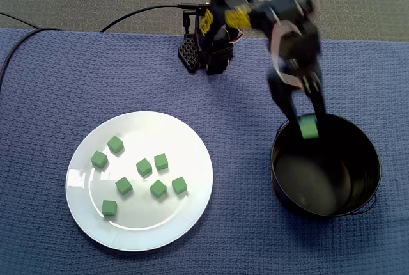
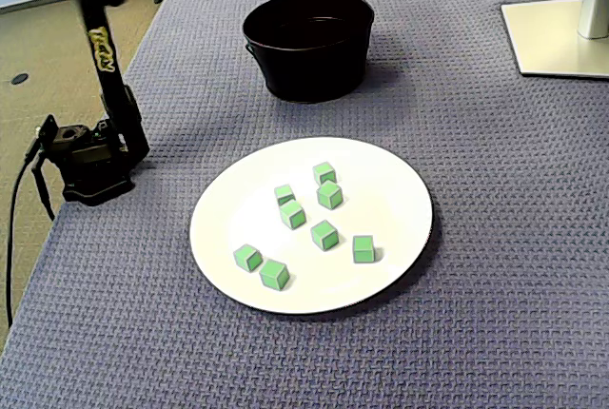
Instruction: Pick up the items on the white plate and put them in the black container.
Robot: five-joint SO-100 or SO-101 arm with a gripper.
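White plate point(image 1: 185, 135) holds eight cubes point(image 1: 144, 167); jaws grip another cube point(image 1: 308, 126) (over black container point(image 1: 348, 192)).

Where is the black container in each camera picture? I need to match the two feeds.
In a fixed view: the black container sits lower right, right of the white plate; the pincer holds a green cube at its rim.
In a fixed view: the container stands top centre, beyond the plate.
Shared landmark: the white plate carrying eight green cubes.
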